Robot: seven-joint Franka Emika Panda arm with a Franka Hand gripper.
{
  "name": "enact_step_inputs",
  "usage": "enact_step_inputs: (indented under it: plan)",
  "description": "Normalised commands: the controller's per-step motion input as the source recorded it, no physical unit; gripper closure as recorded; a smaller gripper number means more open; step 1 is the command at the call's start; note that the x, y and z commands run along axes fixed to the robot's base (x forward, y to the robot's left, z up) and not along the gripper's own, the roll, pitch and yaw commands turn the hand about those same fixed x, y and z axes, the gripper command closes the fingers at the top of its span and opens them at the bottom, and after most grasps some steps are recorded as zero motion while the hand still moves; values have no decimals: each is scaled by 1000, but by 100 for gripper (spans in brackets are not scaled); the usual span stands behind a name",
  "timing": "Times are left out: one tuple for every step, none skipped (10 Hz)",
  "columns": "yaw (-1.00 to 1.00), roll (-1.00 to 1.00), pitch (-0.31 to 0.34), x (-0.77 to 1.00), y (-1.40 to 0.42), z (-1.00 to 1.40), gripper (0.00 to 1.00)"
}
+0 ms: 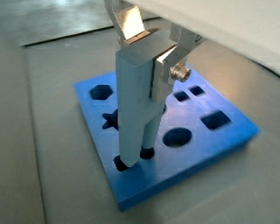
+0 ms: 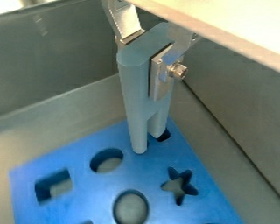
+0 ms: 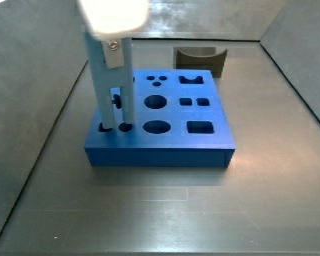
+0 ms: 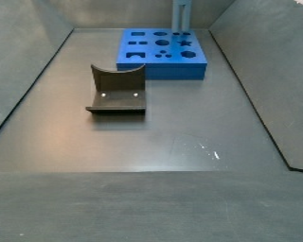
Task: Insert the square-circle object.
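Note:
My gripper [image 1: 149, 52] is shut on the top of the square-circle object [image 1: 136, 105], a long pale steel-blue peg held upright. It also shows in a wrist view [image 2: 140, 96] and in both side views [image 3: 107, 85] [image 4: 182, 17]. The peg's lower end is still outside, just over and slightly off a pair of holes near a corner of the bright-blue block [image 1: 166, 179]. The block [image 3: 163, 152] has several other shaped holes, all unfilled. The gripper [image 3: 112, 45] stands above those corner holes.
An olive-brown block with a curved notch [image 4: 116, 92] stands on the grey floor apart from the blue block [image 4: 167, 68]; it also shows behind the block in a side view [image 3: 199, 60]. Grey walls [image 2: 60, 61] enclose the floor close to the block.

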Motion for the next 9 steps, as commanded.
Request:
enact_step_inputs:
  plan:
    - [-857, -63, 0, -26, -126, -217, 100]
    - [-571, 0, 0, 0, 0, -151, 100]
    - [-274, 0, 0, 0, 37, -120, 100]
    - [-143, 60, 0, 0, 83, -86, 100]
    - [-129, 13, 0, 0, 143, -100, 100]
    - [-91, 0, -10, -103, 86, -134, 100]
    - [-283, 0, -1, -86, 46, -140, 100]
    - [-429, -6, 0, -63, 9, -157, 100]
    - [-354, -100, -11, -134, 0, -206, 100]
